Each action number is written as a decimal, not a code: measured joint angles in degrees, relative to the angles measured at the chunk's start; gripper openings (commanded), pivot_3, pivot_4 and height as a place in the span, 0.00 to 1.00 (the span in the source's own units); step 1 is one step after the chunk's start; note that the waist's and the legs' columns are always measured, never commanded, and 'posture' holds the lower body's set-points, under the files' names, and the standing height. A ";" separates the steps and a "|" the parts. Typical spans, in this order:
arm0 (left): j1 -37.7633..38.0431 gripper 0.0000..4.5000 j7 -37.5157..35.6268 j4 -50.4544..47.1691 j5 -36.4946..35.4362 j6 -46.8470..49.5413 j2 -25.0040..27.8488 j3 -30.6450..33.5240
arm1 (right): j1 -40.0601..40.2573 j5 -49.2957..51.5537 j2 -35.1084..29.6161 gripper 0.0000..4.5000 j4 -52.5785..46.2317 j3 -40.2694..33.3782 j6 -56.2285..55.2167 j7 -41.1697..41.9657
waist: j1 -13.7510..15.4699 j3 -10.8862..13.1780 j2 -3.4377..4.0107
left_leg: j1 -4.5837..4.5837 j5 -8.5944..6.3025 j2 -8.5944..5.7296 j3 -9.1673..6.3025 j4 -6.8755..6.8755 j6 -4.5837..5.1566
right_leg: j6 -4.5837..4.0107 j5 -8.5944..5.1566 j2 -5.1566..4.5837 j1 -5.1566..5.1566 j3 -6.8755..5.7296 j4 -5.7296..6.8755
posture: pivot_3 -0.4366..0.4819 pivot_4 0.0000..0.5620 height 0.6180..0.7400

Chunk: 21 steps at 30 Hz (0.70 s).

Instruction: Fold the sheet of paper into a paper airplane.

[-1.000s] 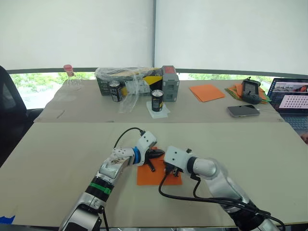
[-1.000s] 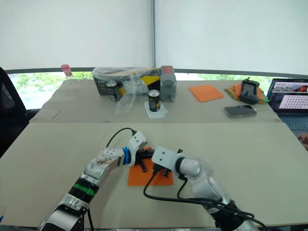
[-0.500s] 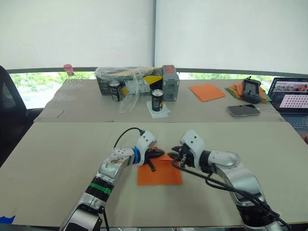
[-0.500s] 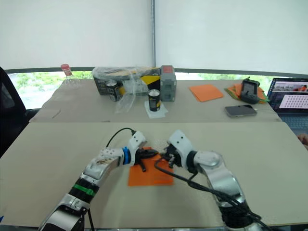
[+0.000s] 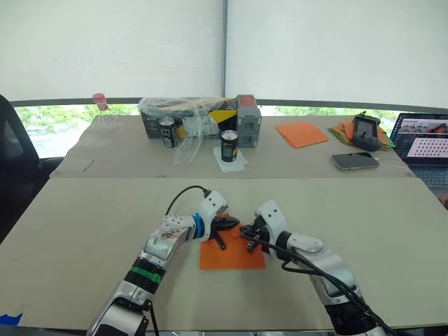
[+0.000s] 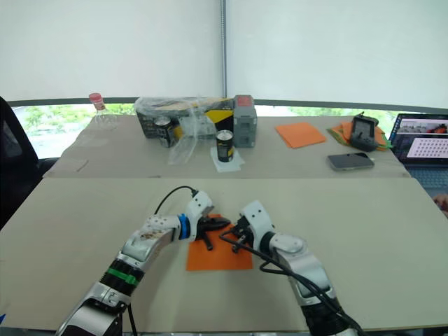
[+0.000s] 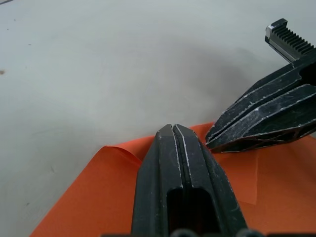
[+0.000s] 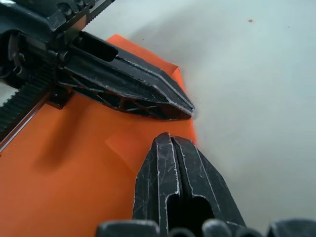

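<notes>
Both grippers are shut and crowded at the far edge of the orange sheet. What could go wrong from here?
1. The left gripper and right gripper tips sit almost together, so a small move could knock them.
2. The sheet of paper lies loose on the table; a sideways push might slide it and skew the small folded flap.

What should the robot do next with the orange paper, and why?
Probably slide the shut right gripper along the far edge to press the crease. Both grippers, the left gripper shut too, rest on the sheet of paper, whose folded corner near the tips looks slightly lifted.
</notes>
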 measured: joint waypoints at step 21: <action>-0.07 0.00 -0.44 0.50 0.34 0.03 0.43 0.19 | -0.55 -3.46 -4.44 0.00 0.29 8.90 -5.00 0.14 | -0.31 -0.05 -0.01 | 0.38 0.00 0.08 -0.01 -0.03 0.00 | 0.01 -0.01 0.08 0.41 -0.03 -0.05 | 0.48 0.27 0.99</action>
